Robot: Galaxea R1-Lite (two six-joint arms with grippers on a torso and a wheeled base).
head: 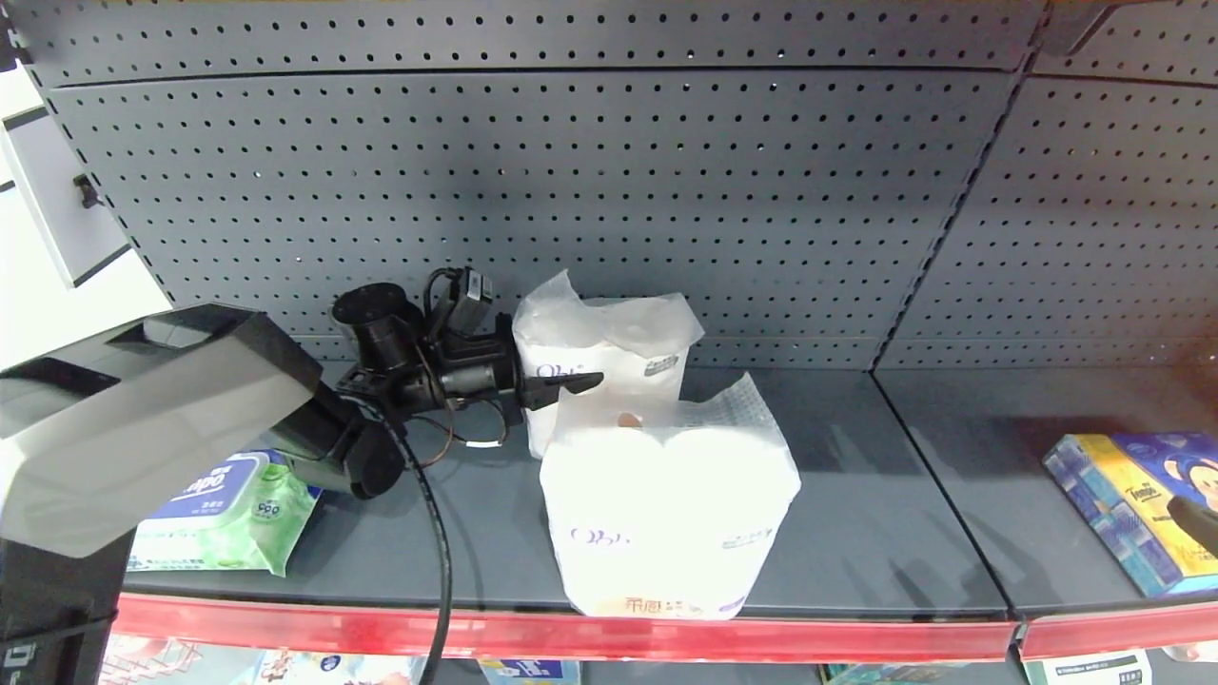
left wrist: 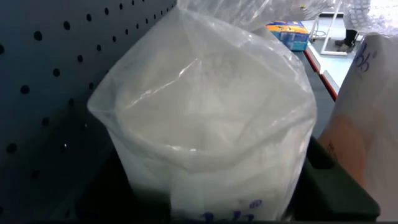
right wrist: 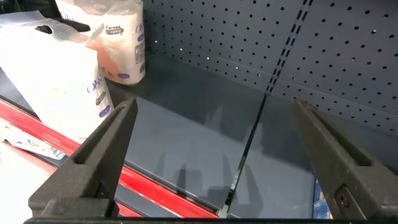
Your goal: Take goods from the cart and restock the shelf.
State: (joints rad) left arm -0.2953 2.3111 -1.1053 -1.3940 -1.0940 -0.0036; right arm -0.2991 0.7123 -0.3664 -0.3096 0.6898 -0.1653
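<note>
Two roll packs [head: 666,514] [head: 599,347], one wipes pack [head: 228,514]

Tissue pack [left wrist: 205,124]: white rolls in clear, crinkled plastic wrap, close to the camera. Grey pegboard panel [left wrist: 50,62] just beside it, second white pack [left wrist: 373,93] at its other side. Blue-and-yellow box [left wrist: 287,32] well beyond.

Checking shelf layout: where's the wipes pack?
Head view: wipes pack lies on the shelf, front left, left of the front tissue pack.
</note>
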